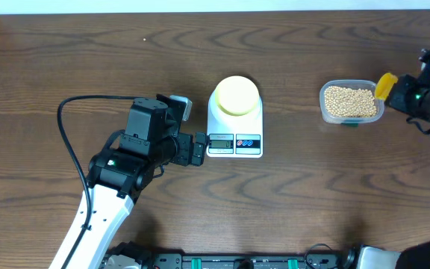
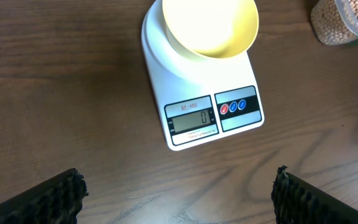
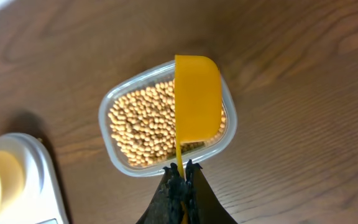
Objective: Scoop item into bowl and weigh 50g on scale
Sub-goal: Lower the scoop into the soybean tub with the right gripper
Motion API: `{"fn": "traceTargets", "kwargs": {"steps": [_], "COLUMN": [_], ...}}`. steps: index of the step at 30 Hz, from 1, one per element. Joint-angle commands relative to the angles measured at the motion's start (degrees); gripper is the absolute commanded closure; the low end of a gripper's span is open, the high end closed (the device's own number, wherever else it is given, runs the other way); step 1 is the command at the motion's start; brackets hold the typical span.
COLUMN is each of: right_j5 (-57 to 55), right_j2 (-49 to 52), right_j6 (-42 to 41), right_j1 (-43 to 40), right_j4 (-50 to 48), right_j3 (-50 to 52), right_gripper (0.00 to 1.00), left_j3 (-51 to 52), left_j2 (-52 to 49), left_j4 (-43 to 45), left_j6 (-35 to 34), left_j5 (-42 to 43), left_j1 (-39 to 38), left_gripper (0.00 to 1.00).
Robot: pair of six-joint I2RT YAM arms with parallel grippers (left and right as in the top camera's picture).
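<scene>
At the middle of the table [image 1: 312,194] I saw the bowl [image 1: 235,95] sitting on the rear half of the scale [image 1: 234,142], my left gripper [image 1: 198,148] just left of the scale. Well to the right stood the tub [image 1: 324,104] with the beans [image 1: 349,101] in it, the scoop [image 1: 384,85] over it.

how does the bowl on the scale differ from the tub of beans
The bowl is round and opaque pale yellow; the tub is clear and rounded-rectangular. The bowl is empty; the tub holds a layer of beans. The bowl sits on the scale; the tub sits directly on the table, with the yellow scoop over it. Both stand upright with no lid.
</scene>
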State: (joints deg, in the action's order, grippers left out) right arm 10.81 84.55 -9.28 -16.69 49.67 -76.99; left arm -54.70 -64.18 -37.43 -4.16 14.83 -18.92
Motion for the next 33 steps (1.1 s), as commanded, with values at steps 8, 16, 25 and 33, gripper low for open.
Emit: {"fn": "traceTargets", "kwargs": {"steps": [8, 16, 25, 33], "right_j5": [-6.54, -14.29, -5.25, 1.36], "right_j2": [8.98, 13.38, 15.74, 15.65], "right_j6": [1.64, -1.40, -1.38, -1.40], "right_j1": [6.12, 9.90, 11.21, 9.53], "right_j4": [-1.36, -2.51, -2.25, -1.66], "right_j3": [0.63, 0.63, 0.63, 0.63], "right_gripper": [0.99, 0.99, 0.99, 0.99], "left_j3": [0.15, 0.15, 0.15, 0.15], "left_j2": [0.22, 0.22, 0.22, 0.22], "left_j4": [0.02, 0.02, 0.02, 0.02], "left_j6": [0.94, 0.94, 0.94, 0.94], "left_j5": [-0.55, -0.55, -0.55, -0.55], "left_j1": [-0.07, -0.07, -0.07, -0.07], "left_gripper": [0.02, 0.02, 0.02, 0.02]}}
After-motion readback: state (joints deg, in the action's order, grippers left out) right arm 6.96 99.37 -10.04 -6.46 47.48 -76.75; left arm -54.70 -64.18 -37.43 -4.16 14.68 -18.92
